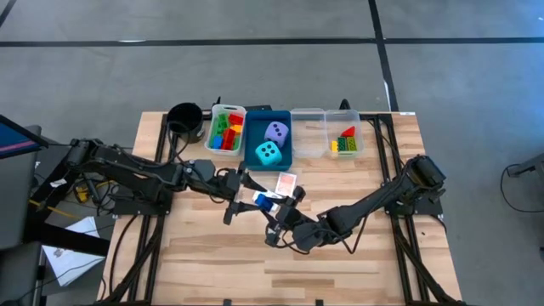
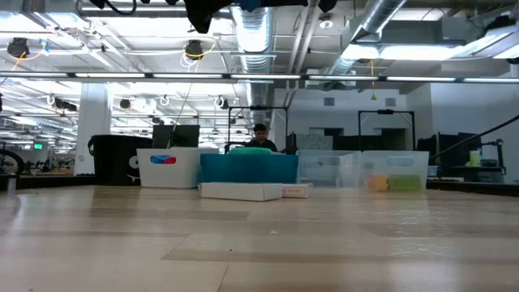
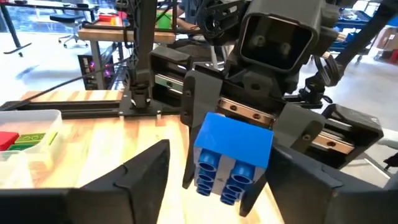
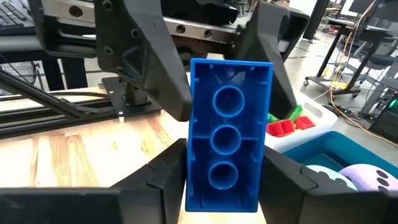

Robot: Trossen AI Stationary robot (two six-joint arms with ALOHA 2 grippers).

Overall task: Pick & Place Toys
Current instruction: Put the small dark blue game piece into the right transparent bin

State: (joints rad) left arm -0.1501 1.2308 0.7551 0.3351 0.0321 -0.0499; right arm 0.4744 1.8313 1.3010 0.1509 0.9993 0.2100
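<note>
Pale, grained wooden planks make up the tabletop (image 1: 195, 263), which is set on a grey concrete floor; beyond it an open workshop with exposed ceiling ducts is seen.

Along the far edge a round black cup (image 1: 184, 116) is stood at the left, followed by a white plastic tray (image 1: 227, 129) of small red, green and yellow plastic bricks (image 1: 226, 133), a blue tray (image 1: 269, 141) in which a soft lavender die (image 1: 276, 131) and a soft cyan die (image 1: 269, 153) lie, and two clear plastic trays (image 1: 327, 132), the right one filled with more bricks.

At the table's centre the left gripper (image 1: 244, 195) and the right gripper (image 1: 281, 214) are brought tip to tip around a glossy blue rectangular plastic brick (image 4: 227, 159). The brick is clamped between the right gripper's fingers, its long axis in line with them and its hollow underside turned toward that wrist camera. The left gripper's fingers (image 3: 140, 177) are spread apart on either side of the brick, clear of it, with its studs (image 3: 221, 180) facing them. A small red-backed card pack (image 1: 287, 182) is laid flat just beyond the brick, near the blue tray.
</note>
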